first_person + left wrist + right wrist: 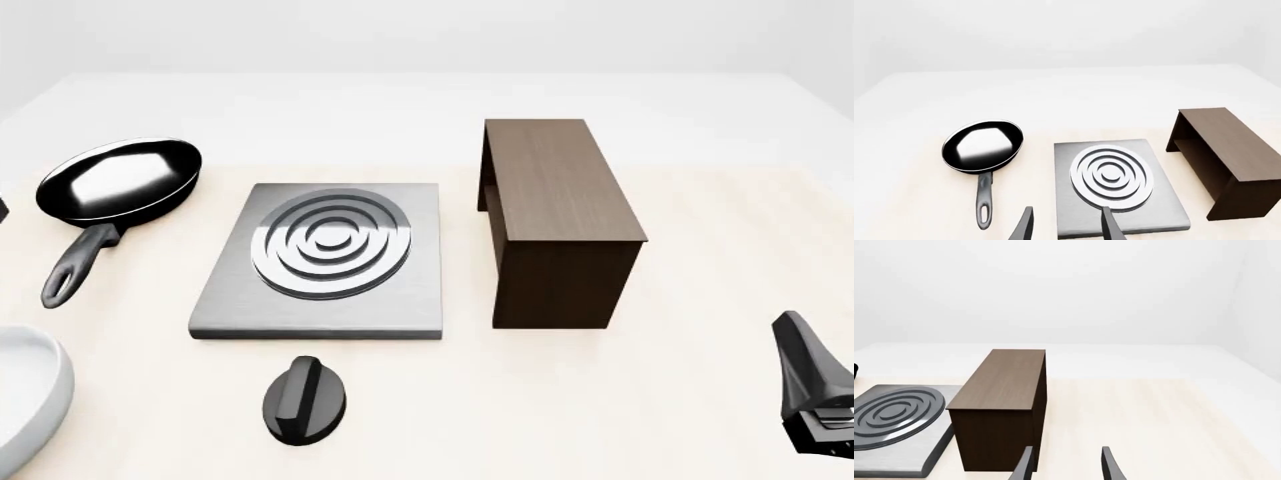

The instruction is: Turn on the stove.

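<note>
The stove (324, 258) is a flat grey metal slab with silver concentric burner rings, lying left of the table's centre. Its small black ridged knob (306, 399) sits on the table just in front of the slab, with nothing touching it. In the left wrist view my left gripper (1067, 210) is open and empty, hovering short of the stove (1111, 175); the knob is out of that view. My right gripper (809, 388) is at the table's near right, well away from the stove. The right wrist view shows it (1067, 449) open and empty, with the stove (894, 412) off to one side.
A black frying pan (118, 178) lies left of the stove, handle toward the near side. A dark brown wooden box-shaped stand (558, 210) stands close on the stove's right. The rim of a white dish (27, 400) shows at the near left.
</note>
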